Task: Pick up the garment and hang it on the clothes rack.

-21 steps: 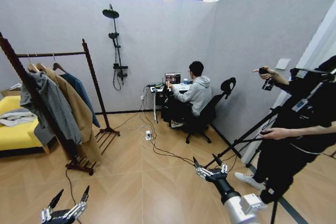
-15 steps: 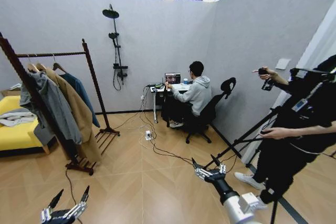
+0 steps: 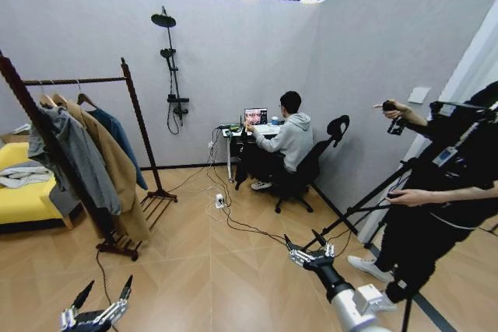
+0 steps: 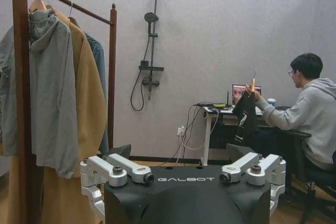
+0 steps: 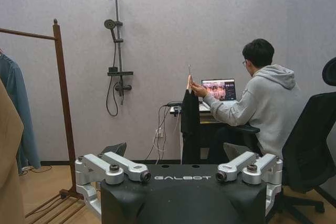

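Head view: both grippers, left (image 3: 103, 299) and right (image 3: 303, 248), hung low over the floor, jaws spread, holding nothing. Clothes rack (image 3: 134, 106) stood left. Wrist views: seated person's hand (image 5: 195, 89) held the garment (image 5: 189, 124) up beside the desk (image 4: 223, 113).

A long tan coat (image 3: 117, 162) hangs between a grey hooded jacket (image 3: 76, 162) and a dark teal-blue shirt (image 3: 117, 136). A black wall-mounted shower fitting (image 3: 172, 64) sits on the grey back wall. An open laptop (image 3: 255, 116) glows on a small white-legged desk (image 3: 230, 142). A yellow sofa (image 3: 22, 192) stands behind, cables (image 3: 233, 219) trailing across the wooden floor.
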`<state>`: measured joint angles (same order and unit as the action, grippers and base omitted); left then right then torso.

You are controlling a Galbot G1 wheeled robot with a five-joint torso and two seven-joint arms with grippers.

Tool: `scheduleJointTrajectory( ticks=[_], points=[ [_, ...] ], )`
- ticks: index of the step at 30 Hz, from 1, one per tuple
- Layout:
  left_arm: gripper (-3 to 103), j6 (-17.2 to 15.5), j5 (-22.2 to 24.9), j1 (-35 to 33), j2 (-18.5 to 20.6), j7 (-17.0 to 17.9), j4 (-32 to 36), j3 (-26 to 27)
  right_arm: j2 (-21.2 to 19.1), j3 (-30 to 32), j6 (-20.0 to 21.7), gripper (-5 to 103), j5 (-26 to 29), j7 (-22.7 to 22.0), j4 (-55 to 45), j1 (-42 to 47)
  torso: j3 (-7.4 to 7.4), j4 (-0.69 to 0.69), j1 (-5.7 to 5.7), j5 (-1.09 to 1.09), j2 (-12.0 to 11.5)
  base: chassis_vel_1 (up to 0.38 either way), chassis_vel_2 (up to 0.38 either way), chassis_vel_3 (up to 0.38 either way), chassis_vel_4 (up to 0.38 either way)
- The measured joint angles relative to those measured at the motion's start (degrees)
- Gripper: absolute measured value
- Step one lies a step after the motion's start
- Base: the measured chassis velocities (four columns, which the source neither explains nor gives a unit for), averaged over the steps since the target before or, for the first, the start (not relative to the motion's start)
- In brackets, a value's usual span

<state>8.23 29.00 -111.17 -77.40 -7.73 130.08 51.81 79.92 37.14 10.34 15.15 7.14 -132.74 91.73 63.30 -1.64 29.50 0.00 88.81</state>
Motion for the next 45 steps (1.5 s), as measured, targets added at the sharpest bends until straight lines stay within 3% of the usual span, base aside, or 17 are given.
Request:
scheduleJointTrajectory(
  ticks=[27,45],
  points=[
    [100,0.0,0.0,0.0,0.0,0.0,0.0,0.0,0.3,-0.8,0.2,100,-0.5,2.4,-0.6,0.1,-0.01,-0.01,-0.01,-0.01,0.0,-0.203,0.198,0.193,-0.194],
    [100,0.0,0.0,0.0,0.0,0.0,0.0,0.0,0.5,-0.9,0.0,100,-0.3,2.6,0.2,-0.5,0.01,0.01,0.03,-0.01,0.0,-0.328,0.330,0.327,-0.323]
  ],
)
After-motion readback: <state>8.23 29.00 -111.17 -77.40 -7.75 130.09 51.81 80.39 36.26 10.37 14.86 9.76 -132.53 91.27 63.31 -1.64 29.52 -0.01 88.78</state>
